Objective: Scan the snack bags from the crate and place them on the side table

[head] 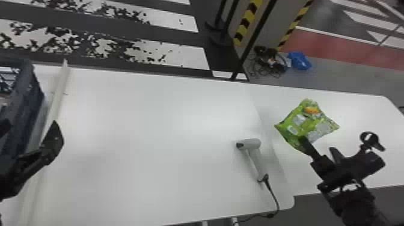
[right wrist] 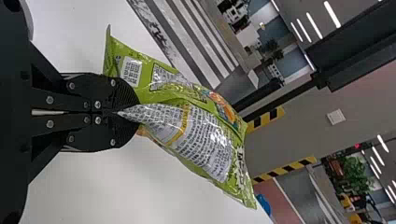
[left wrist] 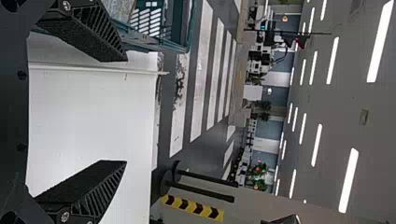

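Observation:
At the right of the head view, my right gripper (head: 309, 147) holds a green snack bag (head: 309, 123) over the side table (head: 366, 111). The right wrist view has the right gripper (right wrist: 128, 113) shut on an edge of the snack bag (right wrist: 187, 126), whose printed back shows. A white handheld scanner (head: 255, 153) lies on the main table to the left of the bag. My left gripper (head: 49, 144) is at the far left beside the blue crate (head: 21, 111); in the left wrist view the left gripper (left wrist: 123, 112) stands open with nothing between its fingers.
A long pale strip (head: 58, 96) runs across the white main table (head: 150, 135) beside the crate. The scanner's cable (head: 275, 195) hangs over the front edge. Behind the tables are a striped post (head: 248, 22) and loose cables on the floor.

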